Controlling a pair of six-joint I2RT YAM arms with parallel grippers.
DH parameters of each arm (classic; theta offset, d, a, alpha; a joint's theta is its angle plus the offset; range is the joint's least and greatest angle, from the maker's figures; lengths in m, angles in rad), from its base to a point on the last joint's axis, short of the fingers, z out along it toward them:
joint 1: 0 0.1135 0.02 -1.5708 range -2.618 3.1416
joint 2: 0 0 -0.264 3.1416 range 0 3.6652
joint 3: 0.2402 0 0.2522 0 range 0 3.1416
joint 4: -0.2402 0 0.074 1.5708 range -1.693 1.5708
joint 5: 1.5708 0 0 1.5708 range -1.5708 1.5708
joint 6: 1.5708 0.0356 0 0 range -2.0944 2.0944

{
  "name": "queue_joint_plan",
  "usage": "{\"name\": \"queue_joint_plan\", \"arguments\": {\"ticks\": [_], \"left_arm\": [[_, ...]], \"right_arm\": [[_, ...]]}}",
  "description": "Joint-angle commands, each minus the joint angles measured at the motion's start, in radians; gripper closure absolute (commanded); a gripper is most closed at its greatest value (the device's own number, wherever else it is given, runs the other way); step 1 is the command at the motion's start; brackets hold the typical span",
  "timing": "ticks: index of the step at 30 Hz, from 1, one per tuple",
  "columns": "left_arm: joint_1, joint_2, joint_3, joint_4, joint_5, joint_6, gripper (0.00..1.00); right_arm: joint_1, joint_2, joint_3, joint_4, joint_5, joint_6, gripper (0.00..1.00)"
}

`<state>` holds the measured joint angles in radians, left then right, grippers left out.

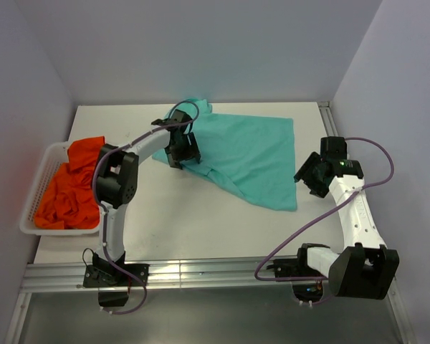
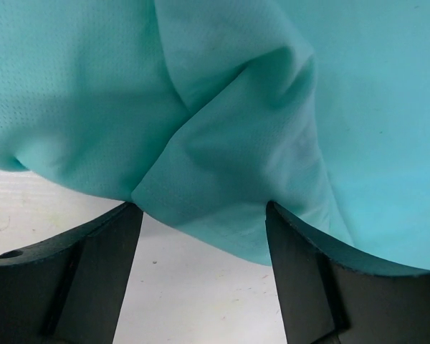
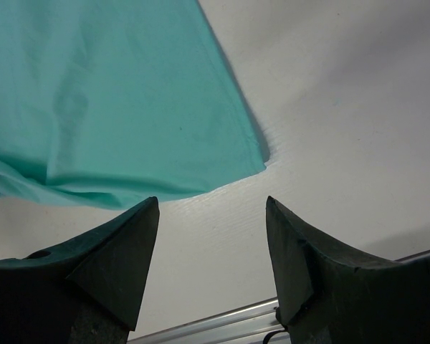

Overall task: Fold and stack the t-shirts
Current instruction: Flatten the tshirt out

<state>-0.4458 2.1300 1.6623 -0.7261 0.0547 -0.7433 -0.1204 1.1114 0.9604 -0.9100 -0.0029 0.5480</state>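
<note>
The teal-green t-shirt [image 1: 247, 154] lies partly spread on the white table, bunched at its far left corner. My left gripper [image 1: 178, 159] is open at the shirt's left edge; in the left wrist view a cloth fold [image 2: 222, 143] hangs just beyond its gap [image 2: 203, 215], over the tips. My right gripper [image 1: 309, 178] is open and empty, just right of the shirt's right edge; its wrist view shows the shirt's corner [image 3: 129, 93] ahead of its gap [image 3: 211, 208]. Orange-red t-shirts [image 1: 73, 186] lie heaped at the left.
A white slatted basket [image 1: 37, 188] holds the orange-red heap at the table's left edge. An aluminium rail [image 1: 215, 272] runs along the near edge. Walls close the table at back and both sides.
</note>
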Motion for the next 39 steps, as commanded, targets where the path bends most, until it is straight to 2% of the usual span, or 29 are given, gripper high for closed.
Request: {"name": "queue_joint_plan", "arguments": {"ticks": [1, 6, 12, 22, 29, 39], "left_arm": [[-0.002, 0.013, 0.074, -0.004, -0.015, 0.016, 0.25], [0.001, 0.044, 0.146, -0.039, -0.019, 0.028, 0.29], [0.007, 0.056, 0.172, -0.068, -0.015, 0.032, 0.30], [0.032, -0.053, 0.114, -0.093, -0.050, 0.041, 0.28], [0.050, -0.038, 0.151, -0.088, -0.050, 0.048, 0.28], [0.052, 0.065, 0.212, -0.038, -0.018, 0.062, 0.29]], "right_arm": [[0.007, -0.008, -0.006, 0.000, 0.018, -0.014, 0.32], [0.007, -0.002, -0.002, 0.002, 0.024, -0.014, 0.32], [0.007, 0.010, 0.011, 0.002, 0.027, -0.017, 0.32], [0.007, 0.024, 0.006, 0.010, 0.032, -0.016, 0.32], [0.007, 0.036, 0.026, 0.008, 0.032, -0.019, 0.32], [0.007, 0.034, 0.015, 0.007, 0.035, -0.022, 0.32]]}}
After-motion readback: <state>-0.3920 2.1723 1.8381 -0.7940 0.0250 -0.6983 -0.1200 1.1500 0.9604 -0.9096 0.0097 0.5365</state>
